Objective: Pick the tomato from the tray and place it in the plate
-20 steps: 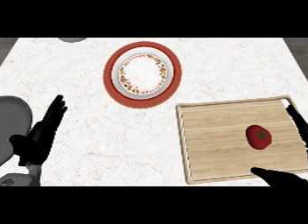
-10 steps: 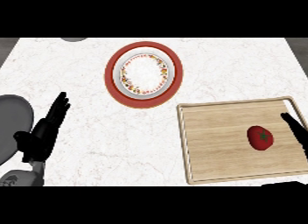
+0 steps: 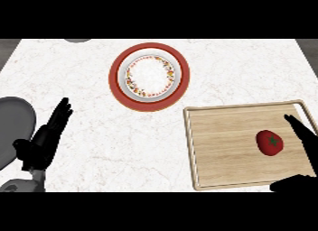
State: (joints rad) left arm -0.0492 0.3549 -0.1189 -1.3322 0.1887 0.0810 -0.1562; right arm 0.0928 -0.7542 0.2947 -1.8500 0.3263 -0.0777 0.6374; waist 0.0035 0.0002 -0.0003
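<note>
the red tomato (image 3: 269,142) is lying on the wooden tray (image 3: 222,144), in the right half of it, with its green stem part facing up. the tray is sitting on the white marble counter (image 3: 88,113), at the lower right of the view.

the right hand (image 3: 307,143) is coming in from the lower right corner and is hanging over the right side of the tray. it is open: the fingers are stretching straight toward the far rim of the tray, and the thumb (image 3: 294,185) is spreading far away from them, near the tray's near rim. the tomato is lying just beside the fingers, on their left side, and i cannot tell if they are touching it (there is maybe a thin gap, but the black shape is hiding it). the hand is not closing around anything.

the plate (image 3: 149,76), white in the middle with a patterned ring and a wide red rim, is standing farther on the counter, well apart from the tray, up and to the left of it. nothing is lying in it.

the left hand (image 3: 47,137) is resting at the left side of the view, open, with fingers straight and pointing away from the robot, holding nothing. a grey round object (image 3: 5,133) is showing partly at the left edge, just beside this hand.
</note>
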